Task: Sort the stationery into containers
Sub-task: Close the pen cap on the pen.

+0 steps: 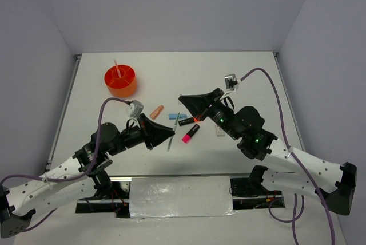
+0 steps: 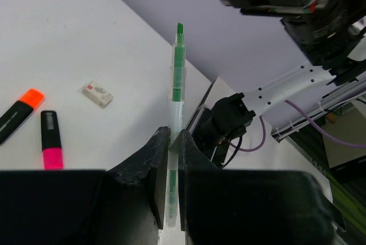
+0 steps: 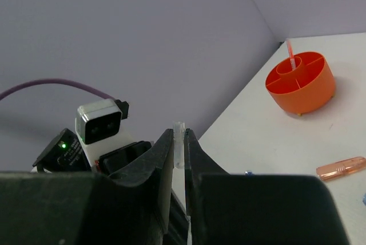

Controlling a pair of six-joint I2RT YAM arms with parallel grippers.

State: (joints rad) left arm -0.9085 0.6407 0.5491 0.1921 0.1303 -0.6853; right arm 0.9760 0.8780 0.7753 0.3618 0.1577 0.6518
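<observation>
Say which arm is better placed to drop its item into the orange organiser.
Left, probably. The left end effector is shut on the green pen, and the orange organiser stands on that arm's half of the table. The right end effector, shut on a thin pale piece, would have to reach across.

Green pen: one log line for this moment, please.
left gripper: shut on green pen | right gripper: shut on thin clear piece | organiser: one orange pen inside
</observation>
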